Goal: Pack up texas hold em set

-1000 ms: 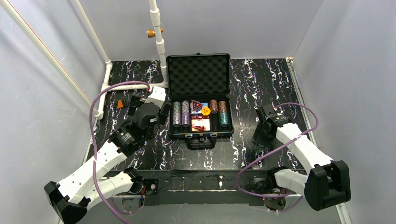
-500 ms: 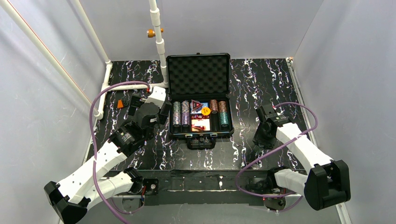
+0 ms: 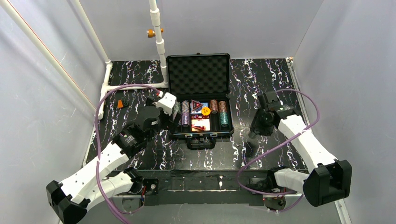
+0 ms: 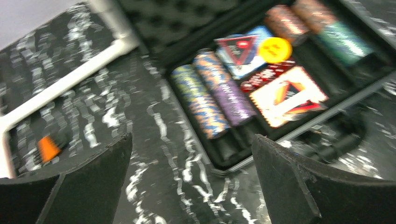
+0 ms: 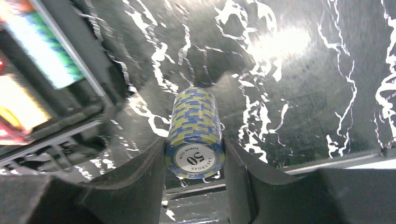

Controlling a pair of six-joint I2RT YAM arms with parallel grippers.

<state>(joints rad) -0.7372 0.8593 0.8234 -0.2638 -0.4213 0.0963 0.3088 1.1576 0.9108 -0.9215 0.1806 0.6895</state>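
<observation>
The black case (image 3: 201, 136) lies open at the table's middle, its foam-lined lid (image 3: 198, 74) upright behind. Inside are chip rows (image 3: 223, 114), card decks (image 3: 200, 124) and an orange disc (image 3: 205, 110). My left gripper (image 3: 174, 120) is open and empty, hovering at the case's left edge. In the left wrist view the gripper (image 4: 191, 140) has the chip rows (image 4: 212, 100) and the orange disc (image 4: 274, 49) ahead of it. My right gripper (image 3: 254, 130) is right of the case. In the right wrist view it (image 5: 195, 149) is shut on a blue-and-yellow chip stack (image 5: 195, 133), above the table.
A small orange block (image 3: 120, 103) lies at the left, also in the left wrist view (image 4: 47, 147). A white pipe (image 3: 135, 85) runs along the back left. Grey walls close in on three sides. The case's corner (image 5: 70, 126) shows left of my right gripper.
My left gripper has swung right, from left of the case to its left edge. My right gripper has shifted slightly up and towards the case with the chip stack.
</observation>
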